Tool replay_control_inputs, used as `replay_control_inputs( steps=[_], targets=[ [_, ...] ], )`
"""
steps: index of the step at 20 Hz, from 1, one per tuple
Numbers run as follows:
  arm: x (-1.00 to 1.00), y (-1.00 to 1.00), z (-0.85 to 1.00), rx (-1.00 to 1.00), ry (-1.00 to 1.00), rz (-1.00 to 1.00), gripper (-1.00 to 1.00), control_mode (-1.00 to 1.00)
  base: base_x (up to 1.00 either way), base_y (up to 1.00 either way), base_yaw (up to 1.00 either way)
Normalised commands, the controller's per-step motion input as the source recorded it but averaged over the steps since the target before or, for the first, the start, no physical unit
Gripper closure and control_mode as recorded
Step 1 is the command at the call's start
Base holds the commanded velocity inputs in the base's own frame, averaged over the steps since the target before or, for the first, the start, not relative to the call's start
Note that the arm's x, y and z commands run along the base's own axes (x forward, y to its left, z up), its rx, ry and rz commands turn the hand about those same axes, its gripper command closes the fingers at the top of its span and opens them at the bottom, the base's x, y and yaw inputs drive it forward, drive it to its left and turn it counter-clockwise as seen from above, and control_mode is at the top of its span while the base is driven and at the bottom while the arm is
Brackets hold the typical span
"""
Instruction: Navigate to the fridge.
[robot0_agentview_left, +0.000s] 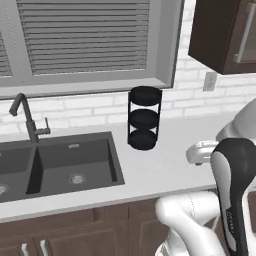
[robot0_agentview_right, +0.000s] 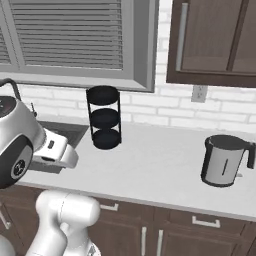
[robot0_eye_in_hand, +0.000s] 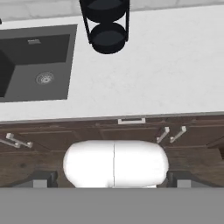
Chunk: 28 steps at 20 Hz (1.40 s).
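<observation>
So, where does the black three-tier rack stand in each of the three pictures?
Left base view: black three-tier rack on the counter, centre, right of the sink.
Right base view: left of centre, far left of the kettle.
Hand view: top centre, cut by the edge.
Shared landmark: the sink.

Both base views look forward and down at the counter (robot0_agentview_left: 150, 175) from behind the arm; all three views share the black three-tier rack (robot0_agentview_left: 144, 118). The hand view looks steeply down on it.
</observation>
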Motion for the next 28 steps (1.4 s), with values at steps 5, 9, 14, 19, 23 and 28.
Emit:
replay_control_inputs(
  steps=[5,9,14,19,23,28],
  targets=[
    [0.0,0.0,0.0,0.0,0.0,0.0,-1.0,1.0,-0.08,-0.01,-0.52],
    [0.0,0.0,0.0,0.0,0.0,0.0,-1.0,1.0,0.0,0.0,-0.91],
    [0.0,0.0,0.0,0.0,0.0,0.0,-1.0,1.0,-0.07,0.0,-1.0],
    [0.0,0.0,0.0,0.0,0.0,0.0,-1.0,1.0,-0.09,0.0,-1.0],
    [0.0,0.0,0.0,0.0,0.0,0.0,-1.0,1.0,-0.08,0.0,-1.0],
    [0.0,0.0,0.0,0.0,0.0,0.0,-1.0,1.0,-0.07,0.0,-1.0]
  ],
)
